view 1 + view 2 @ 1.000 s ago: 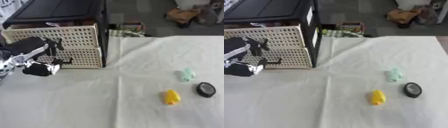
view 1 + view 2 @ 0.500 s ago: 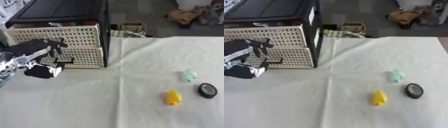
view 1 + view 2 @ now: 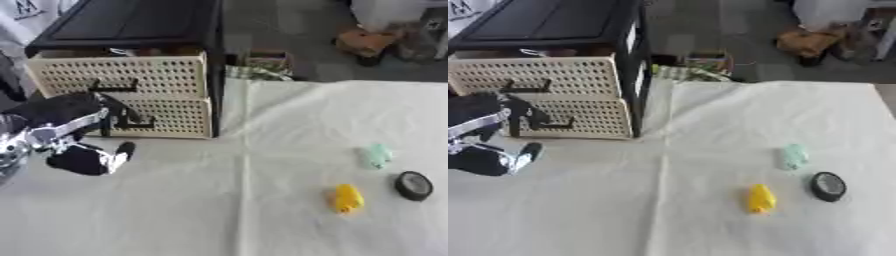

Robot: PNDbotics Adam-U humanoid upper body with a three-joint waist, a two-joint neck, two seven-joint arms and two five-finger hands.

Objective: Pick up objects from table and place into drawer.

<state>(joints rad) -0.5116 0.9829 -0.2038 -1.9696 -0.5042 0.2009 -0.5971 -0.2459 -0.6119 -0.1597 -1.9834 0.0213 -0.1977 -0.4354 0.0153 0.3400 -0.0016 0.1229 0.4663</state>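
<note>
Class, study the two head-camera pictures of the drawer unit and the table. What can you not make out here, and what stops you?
- Upper drawer: its contents, hidden by the perforated front and the black frame above, both views.
- Left hand: whether its fingers touch the lower drawer's handle; blur, and the hand covers it.
- Pale green object: too small and blurred to identify.
- Right hand: in neither view.

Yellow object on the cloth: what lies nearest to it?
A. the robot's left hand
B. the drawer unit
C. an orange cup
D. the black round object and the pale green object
D: the yellow object lies beside the black round object and below the pale green object, far from the left hand.
</note>
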